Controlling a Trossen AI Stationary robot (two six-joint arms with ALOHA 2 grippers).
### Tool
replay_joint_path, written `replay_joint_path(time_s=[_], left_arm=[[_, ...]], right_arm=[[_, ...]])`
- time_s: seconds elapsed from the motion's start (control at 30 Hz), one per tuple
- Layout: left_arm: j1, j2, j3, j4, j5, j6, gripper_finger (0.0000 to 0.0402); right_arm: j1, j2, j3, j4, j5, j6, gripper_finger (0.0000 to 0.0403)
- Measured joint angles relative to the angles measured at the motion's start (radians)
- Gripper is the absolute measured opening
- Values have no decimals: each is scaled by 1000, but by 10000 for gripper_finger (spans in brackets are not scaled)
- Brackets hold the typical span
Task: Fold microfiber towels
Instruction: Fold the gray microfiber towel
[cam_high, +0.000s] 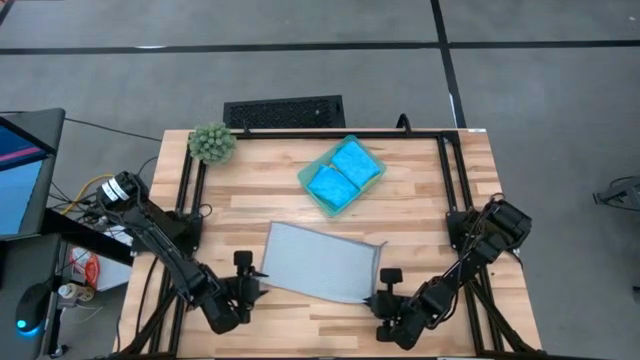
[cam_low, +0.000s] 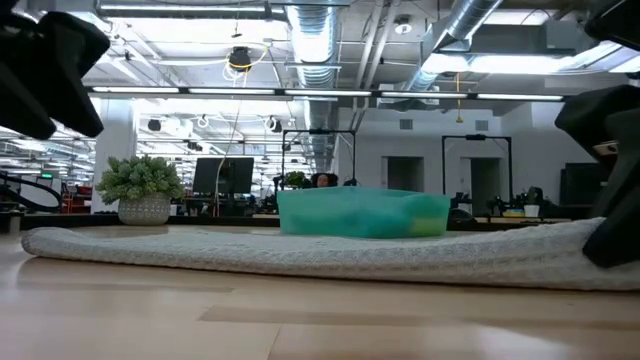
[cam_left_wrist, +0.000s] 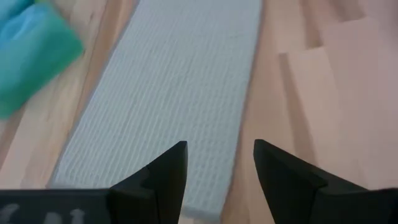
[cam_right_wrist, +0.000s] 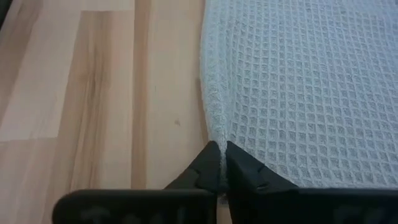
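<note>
A light grey waffle towel (cam_high: 322, 262) lies spread flat near the table's front middle. My left gripper (cam_left_wrist: 217, 163) is open just off the towel's near left corner (cam_high: 252, 278). It is raised above the table in the low view (cam_low: 45, 70), and the towel's edge shows between its fingers. My right gripper (cam_right_wrist: 217, 152) is shut on the grey towel at its near right corner (cam_high: 378, 298). Two bright blue folded towels (cam_high: 343, 172) lie in the teal tray (cam_high: 307, 181). The yellow towel is mostly out of view. My right gripper pinches the grey towel's edge (cam_right_wrist: 213, 127) at the near right corner between its two fingers. The fingers come low from the table's near right side and point along that edge. The cloth rises in a small ridge at the fingertips. The rest lies flat on the table (cam_low: 300, 250).
The teal tray stands behind the towel, right of the table's middle. A fuzzy green plant ball (cam_high: 211, 143) sits at the far left corner. Bare wood lies to the left and right of the towel. A black frame rail (cam_high: 445, 175) runs along the table's sides.
</note>
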Motion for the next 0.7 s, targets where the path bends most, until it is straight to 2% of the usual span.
replay_joint_path(time_s=[0.17,0.27,0.37,0.57,0.7], left_arm=[[-16,71,0,38,9,76,179],[-14,146,-1,35,61,85,179],[-12,208,-1,27,66,80,179],[-15,238,3,2,7,37,179],[-14,238,3,-7,11,35,179]], right_arm=[[0,0,0,-2,0,0,32],[0,0,0,-6,0,1,27],[0,0,0,-6,-1,2,26],[0,0,0,-6,-2,11,30],[0,0,0,-16,-2,22,30]])
